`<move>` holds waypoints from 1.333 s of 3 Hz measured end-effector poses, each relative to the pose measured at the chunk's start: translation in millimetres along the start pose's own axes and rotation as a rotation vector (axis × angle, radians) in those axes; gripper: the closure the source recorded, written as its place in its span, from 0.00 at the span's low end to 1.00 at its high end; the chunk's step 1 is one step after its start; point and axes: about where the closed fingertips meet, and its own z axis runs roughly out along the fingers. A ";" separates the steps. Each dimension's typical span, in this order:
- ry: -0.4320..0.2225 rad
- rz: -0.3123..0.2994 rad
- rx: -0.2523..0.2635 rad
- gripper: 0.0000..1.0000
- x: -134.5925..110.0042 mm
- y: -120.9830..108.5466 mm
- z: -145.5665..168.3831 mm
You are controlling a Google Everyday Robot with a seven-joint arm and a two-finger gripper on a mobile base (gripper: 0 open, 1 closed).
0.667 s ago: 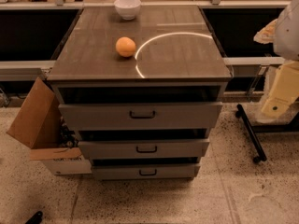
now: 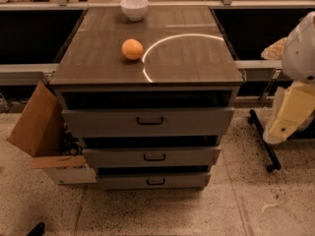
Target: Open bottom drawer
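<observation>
The bottom drawer [image 2: 123, 181] is the lowest and slimmest of three grey drawer fronts in the cabinet, just above the floor. Its small dark bail handle [image 2: 156, 182] sits at the middle of the front. The mid-sized drawer [image 2: 113, 157] and the widest top drawer [image 2: 98, 122] lie above it. My arm hangs at the right edge of the view, white above and cream below. The gripper [image 2: 275, 131] is at its lower end, well to the right of the cabinet, at about the top drawer's height, touching nothing.
An orange [image 2: 132, 49] and a white bowl [image 2: 134, 8] sit on the cabinet top [image 2: 197, 58]. An open cardboard box [image 2: 37, 127] leans against the cabinet's left side. A black wheeled leg [image 2: 263, 141] lies on the speckled floor at the right.
My arm at the right has come down a little. The cabinet, drawers, orange and bowl have not moved.
</observation>
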 end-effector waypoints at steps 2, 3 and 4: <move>-0.096 0.032 -0.051 0.00 -5.0 29.2 34.5; -0.160 -0.014 -0.072 0.00 -10.8 38.4 60.9; -0.238 -0.066 -0.107 0.00 -24.5 63.3 123.0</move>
